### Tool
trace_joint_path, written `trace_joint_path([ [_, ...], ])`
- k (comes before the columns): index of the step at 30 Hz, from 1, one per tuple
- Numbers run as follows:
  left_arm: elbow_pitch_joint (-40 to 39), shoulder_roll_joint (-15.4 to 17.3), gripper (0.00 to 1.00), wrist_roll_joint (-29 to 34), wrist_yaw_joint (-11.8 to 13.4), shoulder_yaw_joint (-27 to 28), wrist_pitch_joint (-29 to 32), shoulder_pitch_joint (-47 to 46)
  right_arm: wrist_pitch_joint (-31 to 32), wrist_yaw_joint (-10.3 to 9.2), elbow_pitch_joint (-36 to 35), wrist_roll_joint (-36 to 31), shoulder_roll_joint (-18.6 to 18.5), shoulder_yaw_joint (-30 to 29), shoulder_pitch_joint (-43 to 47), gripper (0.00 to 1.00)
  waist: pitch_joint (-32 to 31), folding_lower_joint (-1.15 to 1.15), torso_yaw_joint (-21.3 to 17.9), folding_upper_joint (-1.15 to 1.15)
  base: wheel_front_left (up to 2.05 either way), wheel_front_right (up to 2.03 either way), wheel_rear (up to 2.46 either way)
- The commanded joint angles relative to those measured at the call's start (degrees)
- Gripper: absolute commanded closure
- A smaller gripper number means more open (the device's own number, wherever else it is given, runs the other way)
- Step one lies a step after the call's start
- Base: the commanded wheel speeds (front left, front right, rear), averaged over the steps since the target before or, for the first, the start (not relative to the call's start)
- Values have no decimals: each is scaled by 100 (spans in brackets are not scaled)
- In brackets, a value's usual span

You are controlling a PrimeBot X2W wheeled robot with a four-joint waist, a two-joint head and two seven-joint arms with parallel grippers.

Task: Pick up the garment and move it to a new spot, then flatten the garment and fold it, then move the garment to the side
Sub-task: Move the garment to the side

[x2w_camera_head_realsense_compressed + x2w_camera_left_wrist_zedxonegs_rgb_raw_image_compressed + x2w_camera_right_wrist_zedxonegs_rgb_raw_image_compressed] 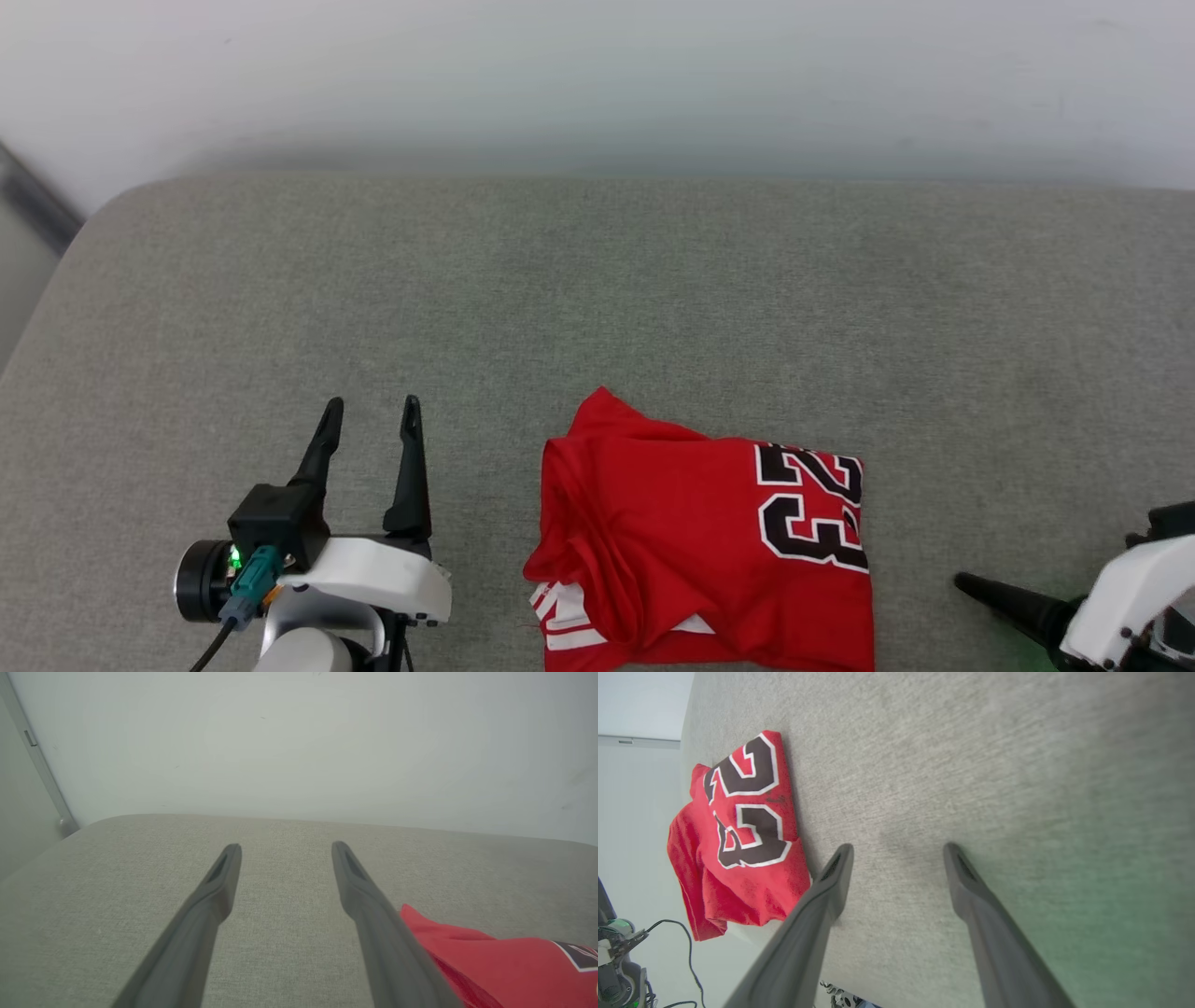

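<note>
The garment is a red jersey with black, white-edged numerals, lying folded into a rough square on the grey cushioned surface, near its front edge. White trim shows at its lower left corner. My left gripper stands open to the left of the garment, apart from it, fingers pointing away from me. The left wrist view shows both fingers spread over bare fabric, with the garment at the lower right. My right gripper is open over bare surface, just right of the garment; one finger pokes in from the lower right.
A pale wall rises behind the cushioned surface. The surface's rounded left corner has a pale panel wall with a grey frame strip beyond it. Bare fabric stretches behind and to both sides of the garment. Cables hang below the front edge.
</note>
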Motion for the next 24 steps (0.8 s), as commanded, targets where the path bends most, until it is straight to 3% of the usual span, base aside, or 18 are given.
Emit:
trace_joint_path([
  [1,-10,-52,0,41,-33,-13,-38,-112,137,-1,79,42,170,42,-129,0,163,-1,156,0,0,0,0],
  [6,36,-172,0,138,-122,5,-38,-251,613,-3,354,358,455,133,-539,0,337,-1,336,0,0,0,0],
  [12,79,-248,0,225,-204,51,-28,-323,799,-3,631,645,543,338,-807,0,415,-1,451,0,0,0,0],
  [13,91,-262,0,242,-214,55,-27,-332,800,-4,674,658,552,391,-826,16,418,-1,471,0,0,0,0],
  [14,104,-278,0,266,-221,58,-28,-339,768,-4,697,690,556,432,-851,54,417,-1,484,0,0,0,0],
  [16,131,-296,0,282,-235,84,-28,-339,704,-4,717,768,557,491,-910,100,393,-1,492,0,0,0,0],
  [20,196,-328,0,315,-266,121,-28,-263,517,-1,666,802,529,656,-971,100,288,-1,466,0,0,0,0],
  [24,272,-304,0,354,-309,133,-28,-161,149,-1,480,606,236,953,-906,100,76,-1,361,0,0,0,0],
])
